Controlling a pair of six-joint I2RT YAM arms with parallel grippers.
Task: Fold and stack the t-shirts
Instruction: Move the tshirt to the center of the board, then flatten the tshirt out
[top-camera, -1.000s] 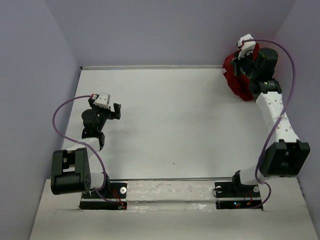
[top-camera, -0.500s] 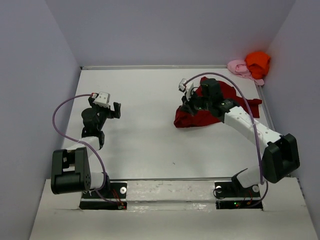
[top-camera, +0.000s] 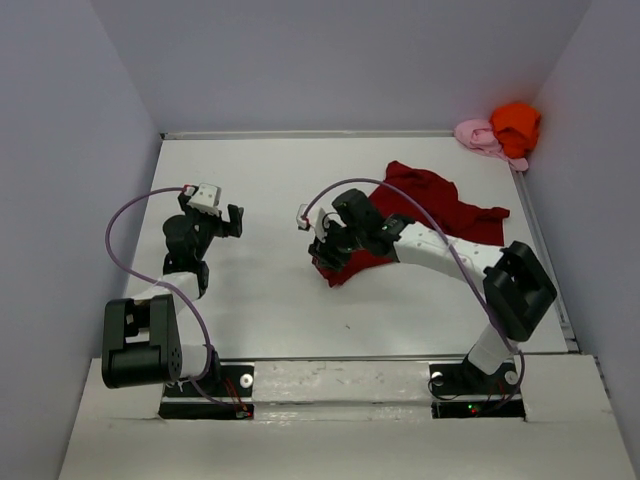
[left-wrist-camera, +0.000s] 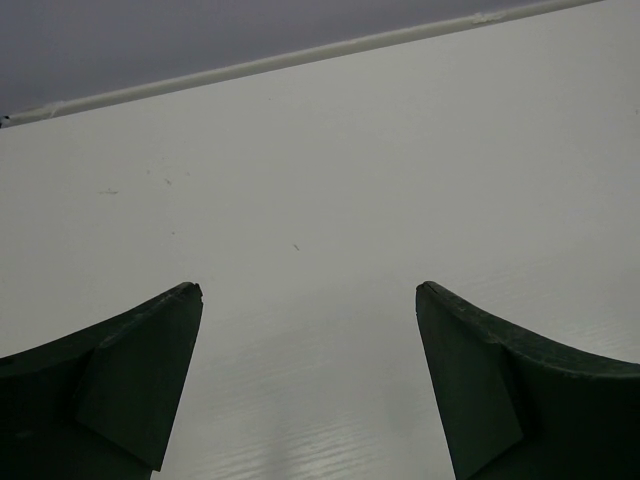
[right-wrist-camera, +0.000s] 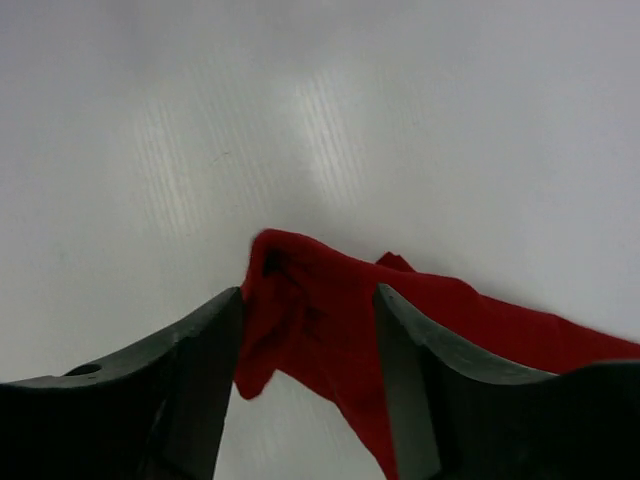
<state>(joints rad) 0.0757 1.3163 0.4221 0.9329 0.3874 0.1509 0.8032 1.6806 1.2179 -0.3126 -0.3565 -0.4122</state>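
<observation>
The dark red t-shirt (top-camera: 440, 205) lies spread and crumpled on the white table (top-camera: 270, 170), running from the right side toward the middle. Its near-left end (right-wrist-camera: 470, 315) sits bunched between the fingers of my right gripper (top-camera: 328, 248) (right-wrist-camera: 308, 290), whose jaws stand apart around the cloth, open. In the far right corner the bright orange t-shirt (top-camera: 515, 122) lies crumpled on the pale pink one (top-camera: 478, 135). My left gripper (top-camera: 232, 220) (left-wrist-camera: 310, 290) hangs open over bare table at the left, with nothing between its fingers.
Pale walls close the table in at the back, left and right; the back edge (left-wrist-camera: 300, 55) shows in the left wrist view. The right arm's links (top-camera: 440, 250) lie low across the red cloth. Both arm bases stand on the near edge (top-camera: 340, 380).
The right gripper dragged the dark red t-shirt from the far right corner toward the table's middle, uncovering the orange and pink shirts, then opened its jaws. The left arm stayed still.
</observation>
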